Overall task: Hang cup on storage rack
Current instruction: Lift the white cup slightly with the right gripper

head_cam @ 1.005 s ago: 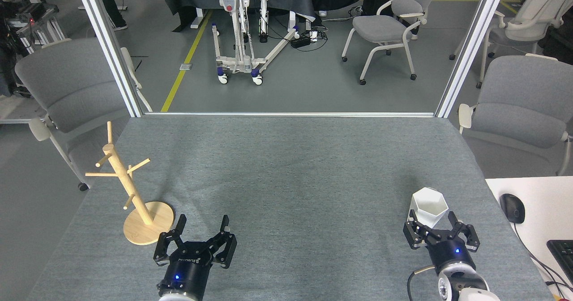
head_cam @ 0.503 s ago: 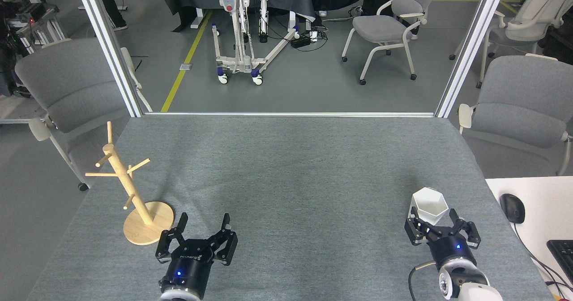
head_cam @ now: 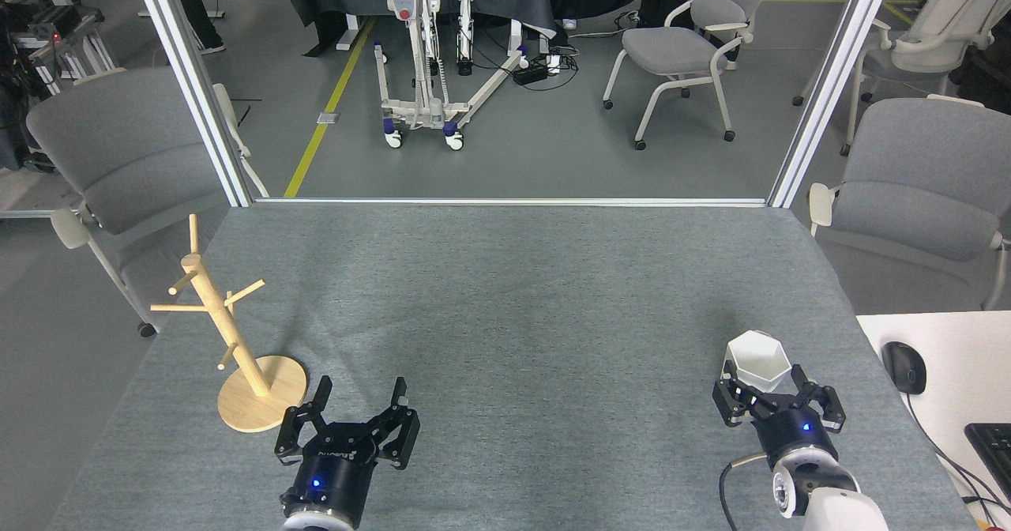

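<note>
While your right gripper [head_cam: 764, 385] sits low at the near right of the desk [head_cam: 521, 294], the cup [head_cam: 757, 359] stands upright on the grey cloth directly ahead of it, open mouth up. The gripper's two dark fingers [head_cam: 729, 382] are spread wide and reach up around the lower part of the cup, one on each side; from this view you cannot tell whether either finger touches the white wall, so do not count it as gripped. The cup rests on the desk, near the right edge.

Your left gripper [head_cam: 359, 393] lies near the front edge, left of centre. It is wide open too, with nothing between its fingers, and its fingertips point away from you across the cloth.

The rack [head_cam: 229, 333] stands just to the left of that gripper, near the left edge of the desk. Its round base [head_cam: 264, 393] lies flat on the cloth, its post leans up and to the left in this view, and its thin pegs carry nothing. The rack and the cup are well apart, on opposite sides of the desk.

To the far right, on a separate white surface, you can see a black mouse [head_cam: 903, 367] and the corner of a keyboard [head_cam: 991, 448].
</note>
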Robot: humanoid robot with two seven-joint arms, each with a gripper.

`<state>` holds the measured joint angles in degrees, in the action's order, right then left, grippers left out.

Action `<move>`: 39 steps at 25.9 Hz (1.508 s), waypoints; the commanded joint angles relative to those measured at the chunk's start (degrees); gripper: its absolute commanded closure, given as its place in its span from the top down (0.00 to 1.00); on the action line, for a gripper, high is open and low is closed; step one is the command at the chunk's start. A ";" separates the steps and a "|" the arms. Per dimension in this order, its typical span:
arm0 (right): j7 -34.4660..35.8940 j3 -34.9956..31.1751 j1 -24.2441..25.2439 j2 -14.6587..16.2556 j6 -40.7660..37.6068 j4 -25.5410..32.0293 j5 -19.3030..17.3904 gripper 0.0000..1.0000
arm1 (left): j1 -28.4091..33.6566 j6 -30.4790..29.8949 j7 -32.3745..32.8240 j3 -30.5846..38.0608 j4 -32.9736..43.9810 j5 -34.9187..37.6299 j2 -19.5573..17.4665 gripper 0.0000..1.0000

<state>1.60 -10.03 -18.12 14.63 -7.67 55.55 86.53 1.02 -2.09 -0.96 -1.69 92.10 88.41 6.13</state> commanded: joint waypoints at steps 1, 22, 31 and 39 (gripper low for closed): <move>0.16 0.02 -1.04 -0.04 0.11 -1.49 0.04 1.00 | -0.06 -0.01 -0.01 0.02 0.01 0.01 0.02 1.00; 0.33 0.02 -6.23 0.05 0.37 -8.35 0.40 0.99 | -0.76 -0.01 -0.01 -0.07 -1.31 0.01 -0.07 1.00; 0.33 0.10 -6.67 0.14 0.28 -9.23 0.40 1.00 | -1.02 -0.10 -0.01 -0.07 -1.66 -0.08 0.02 1.00; 0.24 0.10 -6.67 0.14 0.37 -9.41 0.48 0.98 | -1.02 -0.01 -0.01 -0.07 -2.18 -0.08 0.02 1.00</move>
<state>2.01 -10.00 -24.78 14.77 -7.43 46.17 86.94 0.04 -2.20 -1.00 -1.76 90.25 88.33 6.15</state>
